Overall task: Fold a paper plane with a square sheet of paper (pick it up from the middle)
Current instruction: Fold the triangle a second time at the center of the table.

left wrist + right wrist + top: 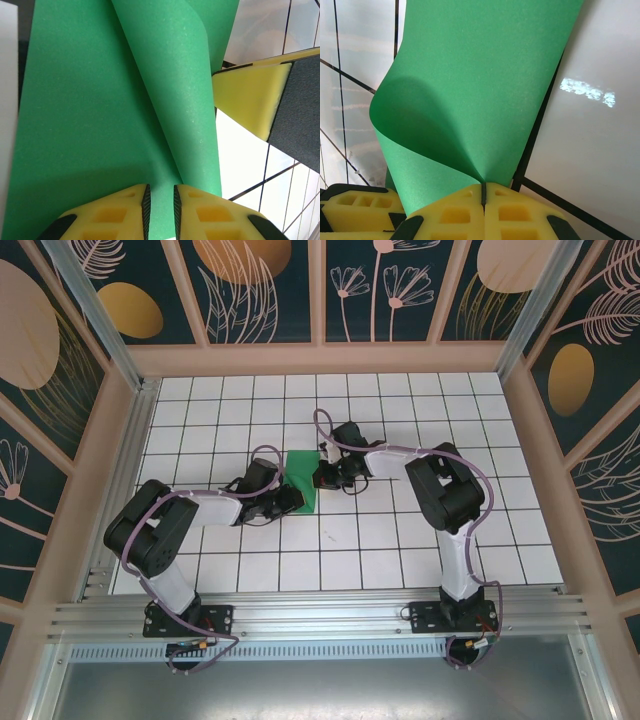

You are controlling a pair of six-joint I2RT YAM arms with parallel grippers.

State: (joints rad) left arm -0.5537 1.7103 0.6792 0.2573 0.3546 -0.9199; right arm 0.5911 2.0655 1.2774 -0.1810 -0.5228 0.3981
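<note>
The square sheet of paper is bright green and lies on the white tiles between both arms. My right gripper is shut on it, pinching one edge so the sheet lifts and curls over to the left. In the left wrist view that curled flap arches over the flat part of the sheet. My left gripper sits low over the flat part, its jaws a narrow gap apart with green showing between them. From above, the left gripper is at the sheet's near left corner and the right gripper at its right edge. No paper plane shape shows.
The right gripper's yellow finger stands close beside the curl. A left finger shows low in the right wrist view. The white gridded table is boxed by wooden walls, with a metal rail at the near edge.
</note>
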